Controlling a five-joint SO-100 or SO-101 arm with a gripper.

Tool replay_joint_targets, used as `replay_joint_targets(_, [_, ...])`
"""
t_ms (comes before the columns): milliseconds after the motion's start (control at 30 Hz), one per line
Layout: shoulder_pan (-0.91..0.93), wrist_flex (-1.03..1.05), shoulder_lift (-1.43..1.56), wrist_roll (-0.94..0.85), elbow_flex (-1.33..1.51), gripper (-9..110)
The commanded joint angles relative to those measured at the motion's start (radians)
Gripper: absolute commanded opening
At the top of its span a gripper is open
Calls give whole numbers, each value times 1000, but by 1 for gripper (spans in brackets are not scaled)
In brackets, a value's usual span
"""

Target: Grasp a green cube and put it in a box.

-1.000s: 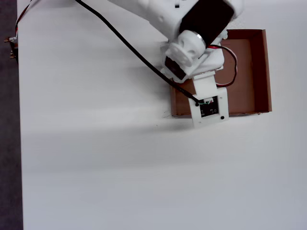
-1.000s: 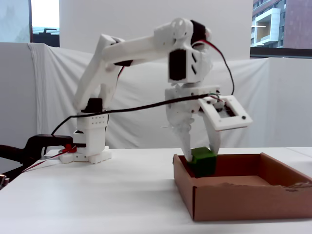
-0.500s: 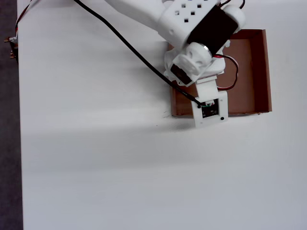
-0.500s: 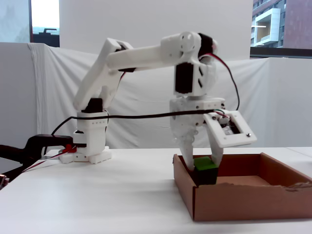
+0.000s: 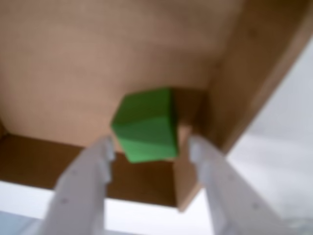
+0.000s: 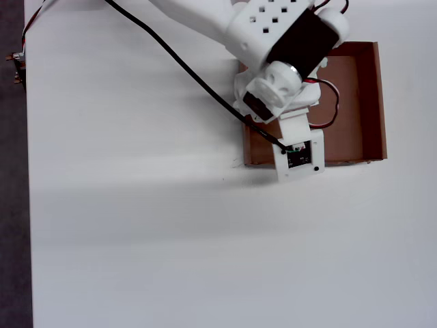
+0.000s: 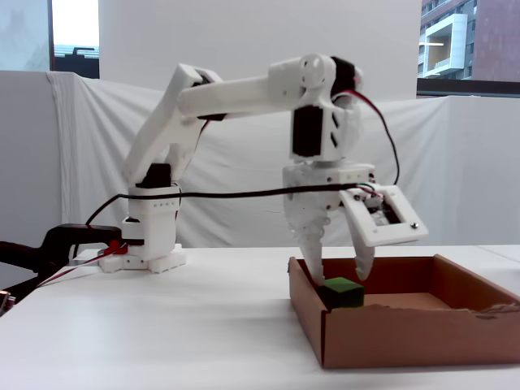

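Green cube (image 5: 145, 125), darker sides, on box (image 5: 73, 58) floor beneath spread-open tool (image 5: 149, 149).

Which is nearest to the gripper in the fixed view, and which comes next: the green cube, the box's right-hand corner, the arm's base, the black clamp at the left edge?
Measured from the gripper:
1. Green cube, just below the open fingertips, inside the box.
2. Box's right-hand corner, to the right.
3. Arm's base, to the left on the table.
4. Black clamp, farthest left.

1 green cube (image 5: 145, 125), 1 box (image 7: 422, 333), 1 gripper (image 7: 339, 272)
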Motion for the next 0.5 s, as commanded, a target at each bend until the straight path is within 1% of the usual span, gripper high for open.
replay_joint_targets(0, [-9, 3, 26, 3, -18, 22])
replay_joint_targets(300, [28, 17, 193, 6, 92, 22])
replay_joint_targets(467, [92, 14, 357, 8, 238, 22])
